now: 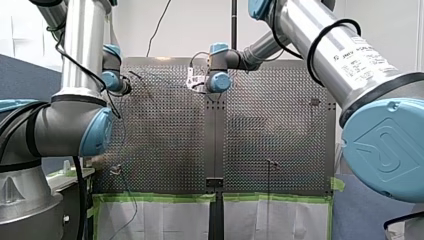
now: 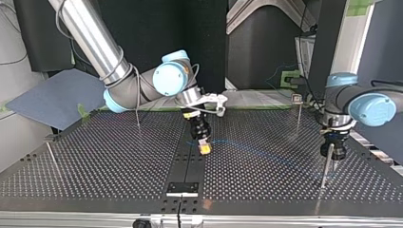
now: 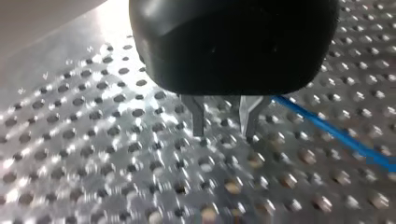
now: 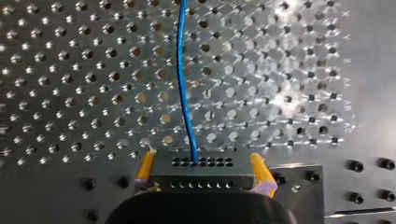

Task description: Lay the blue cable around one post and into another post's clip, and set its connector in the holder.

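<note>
In the right wrist view my right gripper [image 4: 202, 161] is shut on a dark connector block [image 4: 201, 173], with yellow pads [image 4: 146, 167] on both its sides. The blue cable [image 4: 183, 84] leaves the block and runs ahead over the perforated table. In the top view this gripper [image 2: 204, 145] hovers over the table's central strip, and the cable [image 2: 266, 149] trails towards my left gripper [image 2: 333, 156]. Beside that one stands a thin post [image 2: 324, 170]. In the left wrist view my left gripper [image 3: 225, 133] is open with nothing between its metal fingers [image 3: 198, 119]. The cable [image 3: 336, 133] lies beside them.
Another post with a clip [image 2: 297, 99] on top stands at the back of the top view. Two more thin posts [image 2: 138, 118] [image 2: 51, 159] stand at its left. A black holder plate [image 2: 182, 188] sits on the central strip near the front edge.
</note>
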